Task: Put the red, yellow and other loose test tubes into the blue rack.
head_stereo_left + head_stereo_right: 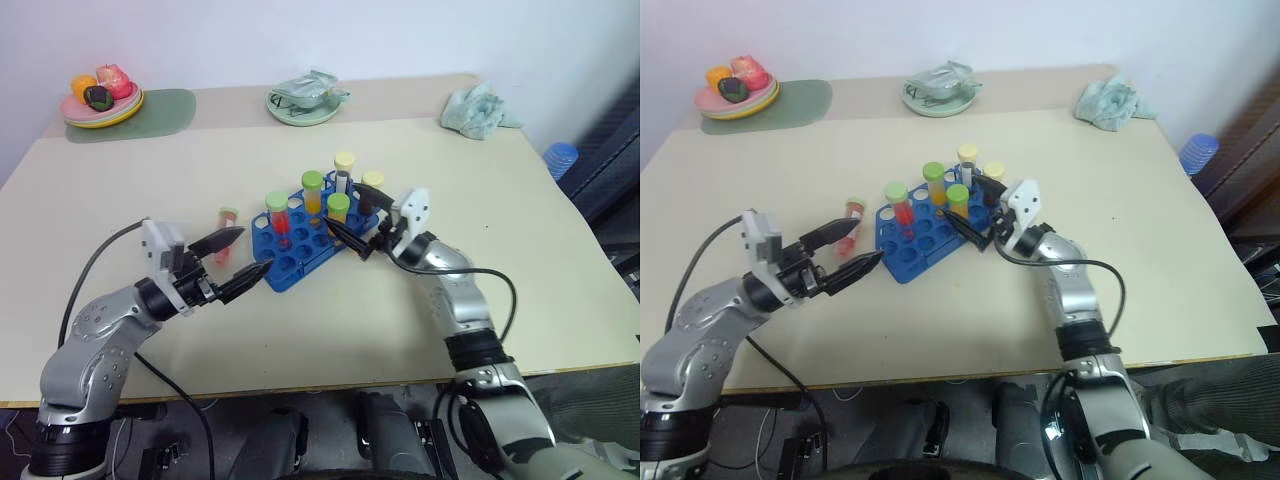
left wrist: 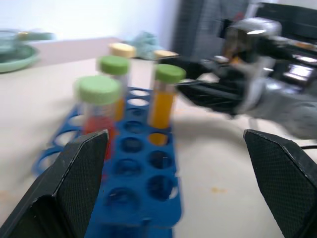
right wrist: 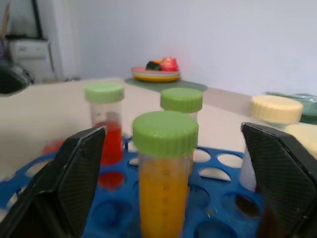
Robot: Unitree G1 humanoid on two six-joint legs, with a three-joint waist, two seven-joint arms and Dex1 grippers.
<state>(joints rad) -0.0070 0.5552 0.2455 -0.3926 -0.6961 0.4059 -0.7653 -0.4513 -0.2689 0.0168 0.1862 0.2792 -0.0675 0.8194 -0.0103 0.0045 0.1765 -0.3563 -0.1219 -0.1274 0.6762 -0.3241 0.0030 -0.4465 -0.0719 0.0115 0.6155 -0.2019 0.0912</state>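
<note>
The blue rack (image 1: 296, 252) stands mid-table and holds several capped tubes. Among them are a red tube (image 1: 279, 218), an orange one (image 1: 313, 192), a yellow one (image 3: 163, 188) and two cream-capped ones (image 1: 345, 165). My right gripper (image 1: 351, 225) is open at the rack's right end, with the upright yellow tube standing between its spread fingers. A pinkish-red tube (image 1: 227, 220) lies loose on the table just left of the rack. My left gripper (image 1: 242, 260) is open and empty, close to that tube and the rack's left corner.
At the back of the table are a plate of fruit (image 1: 100, 102) on a green mat, a pale green bowl (image 1: 303, 103) and a crumpled cloth (image 1: 480, 110). A blue object (image 1: 561, 158) sits beyond the table's right edge.
</note>
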